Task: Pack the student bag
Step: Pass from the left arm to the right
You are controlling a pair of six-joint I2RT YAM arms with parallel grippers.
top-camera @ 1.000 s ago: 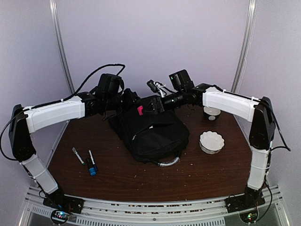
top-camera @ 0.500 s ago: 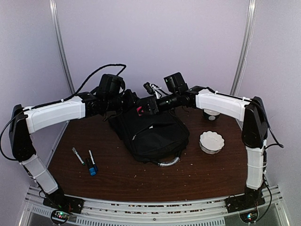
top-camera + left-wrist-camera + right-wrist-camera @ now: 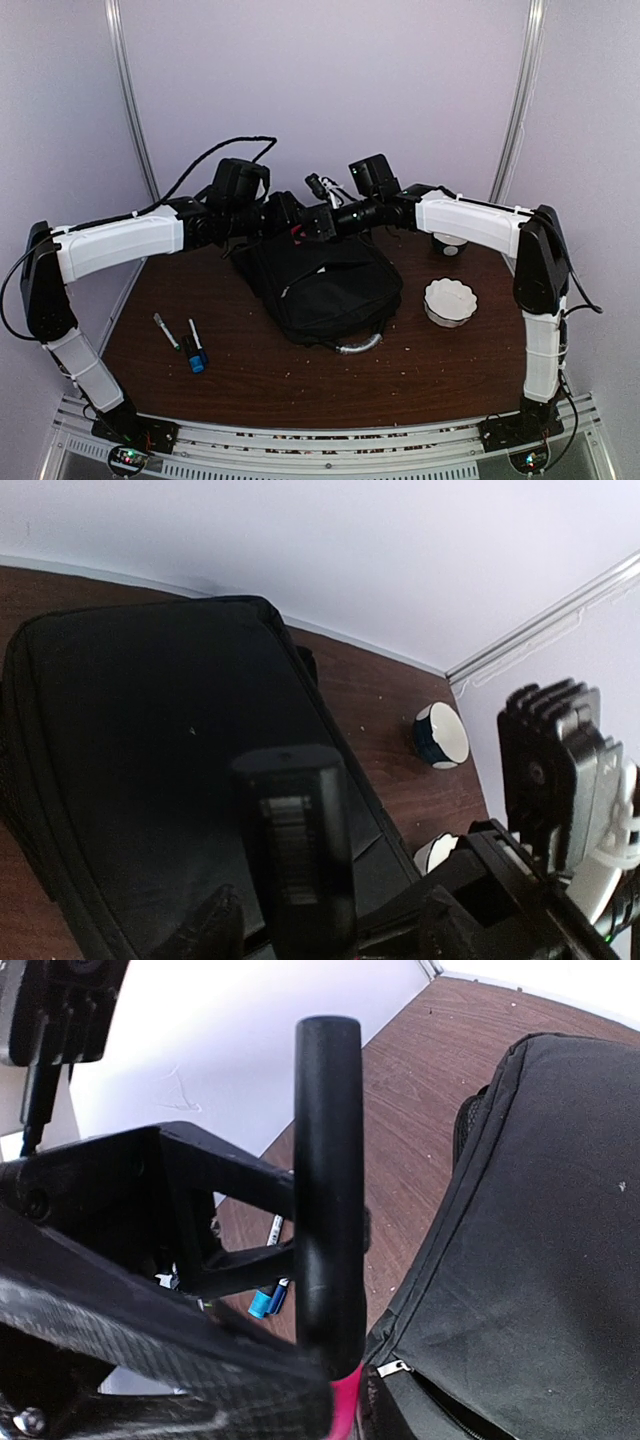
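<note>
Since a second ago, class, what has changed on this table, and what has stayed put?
The right gripper shifted slightly left beside the left gripper above the student bag's far edge, covering most of the pink item there. The left jaws now stand wide open. Bag, markers and white bowl stayed put.

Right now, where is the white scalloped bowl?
Top view: the bowl sits on the right, just clear of the student bag, a small round container behind it.
</note>
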